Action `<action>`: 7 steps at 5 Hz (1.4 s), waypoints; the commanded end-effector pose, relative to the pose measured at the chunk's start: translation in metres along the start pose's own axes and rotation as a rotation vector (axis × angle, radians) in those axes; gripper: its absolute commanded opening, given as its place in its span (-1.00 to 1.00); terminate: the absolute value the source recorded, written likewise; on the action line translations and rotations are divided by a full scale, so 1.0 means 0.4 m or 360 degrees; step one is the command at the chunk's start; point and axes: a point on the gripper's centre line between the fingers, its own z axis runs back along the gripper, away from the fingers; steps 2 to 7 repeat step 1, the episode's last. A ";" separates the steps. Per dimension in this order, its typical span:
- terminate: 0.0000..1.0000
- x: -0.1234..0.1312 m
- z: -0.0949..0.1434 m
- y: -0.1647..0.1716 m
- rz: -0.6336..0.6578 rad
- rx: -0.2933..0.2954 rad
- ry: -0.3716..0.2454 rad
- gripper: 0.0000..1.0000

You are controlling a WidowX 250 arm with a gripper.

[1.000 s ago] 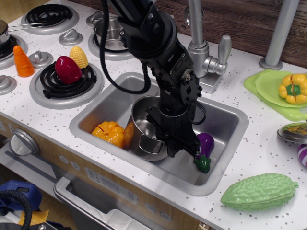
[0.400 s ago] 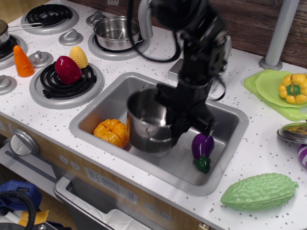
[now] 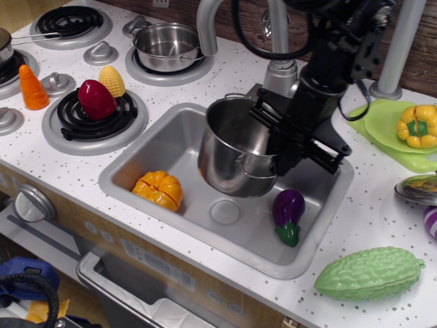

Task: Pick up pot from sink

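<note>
- Black gripper (image 3: 276,147) fingers are pinched on the near-right part of the pot's rim. One finger looks to be inside the wall and the other outside, though I can't see the pads properly behind the steel.
- So it's clamped on the pot (image 3: 235,152), which hangs tilted above the sink (image 3: 136,167) floor with its mouth tipped slightly toward the gripper. The bottom looks clear of the basin.
- My worry is that a rim pinch on shiny steel, held off to one side, lets the weight lever against the fingers, so the pot could rotate or slip out and drop back into the sink.
- If it drops, it lands about over the drain disc (image 3: 224,211), with the orange pumpkin (image 3: 158,189) just left of the drain and the purple eggplant (image 3: 288,211) just right of it. Either could get knocked around or wedge under the pot.
- Behind the sink, the faucet (image 3: 276,48) stands very close to the pot's far rim and to the arm. Any swing backward could clip it and jar the grip loose.
- Lifting straight up and slowly seems the safest bet to me.
</note>
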 end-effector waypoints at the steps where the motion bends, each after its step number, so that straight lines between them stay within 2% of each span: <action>1: 1.00 0.006 0.051 0.013 0.0002 -0.0019 -0.0166 -1.00; 7: 1.00 0.006 0.051 0.013 0.0002 -0.0019 -0.0166 -1.00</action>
